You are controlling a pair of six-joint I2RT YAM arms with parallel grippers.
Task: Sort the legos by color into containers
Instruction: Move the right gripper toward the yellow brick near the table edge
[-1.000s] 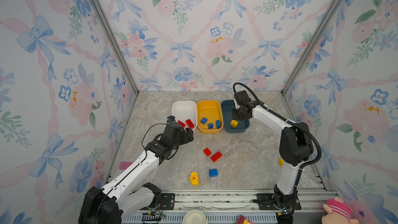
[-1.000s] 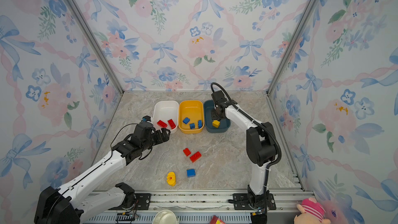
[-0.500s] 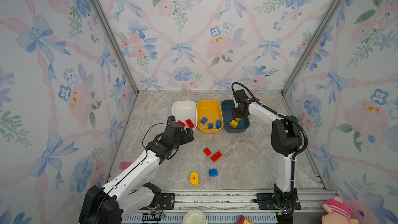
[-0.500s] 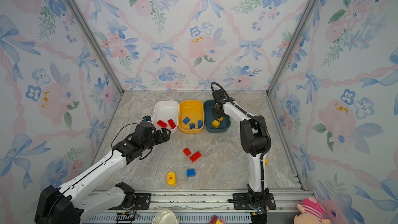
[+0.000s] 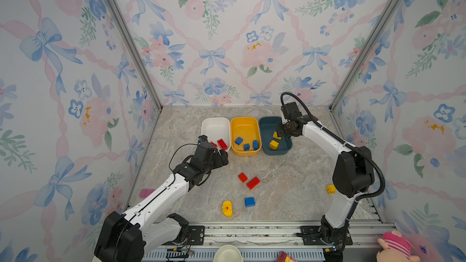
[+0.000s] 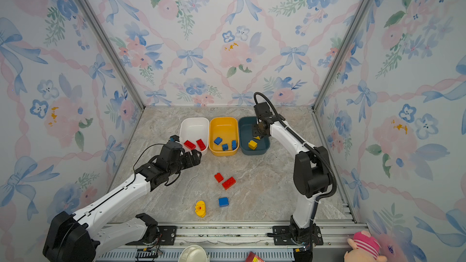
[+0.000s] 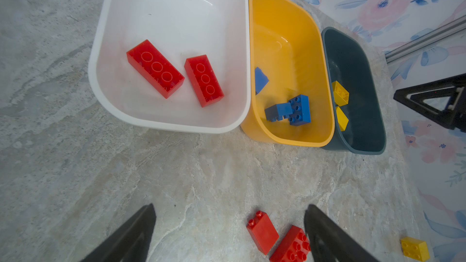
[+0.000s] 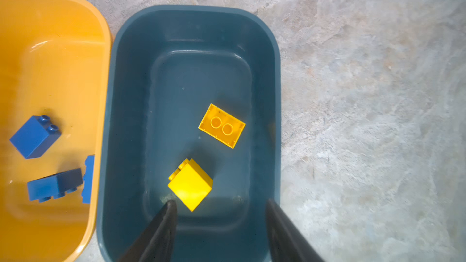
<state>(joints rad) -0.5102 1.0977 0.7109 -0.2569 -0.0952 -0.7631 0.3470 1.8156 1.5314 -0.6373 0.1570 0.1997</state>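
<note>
Three tubs stand in a row at the 12 o'clock end of the table (image 5: 290, 172), taking 12 o'clock as the back wall in both top views. The white tub (image 5: 214, 126) holds two red bricks, the yellow-orange tub (image 5: 244, 123) three blue ones and the teal tub (image 5: 266, 124) two yellow ones. The left gripper (image 5: 224, 158) hangs over bare table at 6 o'clock of the white tub's near rim, jaws spread wide with nothing between them. The right gripper (image 8: 220, 202) hovers above the teal tub, jaws parted and likewise empty, with the yellow bricks lying loose on the tub floor beneath. Five legos lie unsorted. The longer red brick (image 5: 253, 182) sits near the left gripper at about 4 o'clock from it, its long axis running from 8 to 2 o'clock. The rounded yellow piece (image 5: 227, 208) and the blue brick (image 5: 249, 201) lie farther toward 6 o'clock. The smaller red brick (image 5: 242, 177) lies just beside the longer one at its 10 o'clock, and the left wrist view shows both between the open fingers (image 7: 131, 235). The small yellow brick (image 5: 330, 189) lies between 4 and 5 o'clock from the right gripper. I judge the left arm the nearer one for the reds: a short reach toward 4 o'clock, jaws turned to close across that 8-to-2 axis.
</note>
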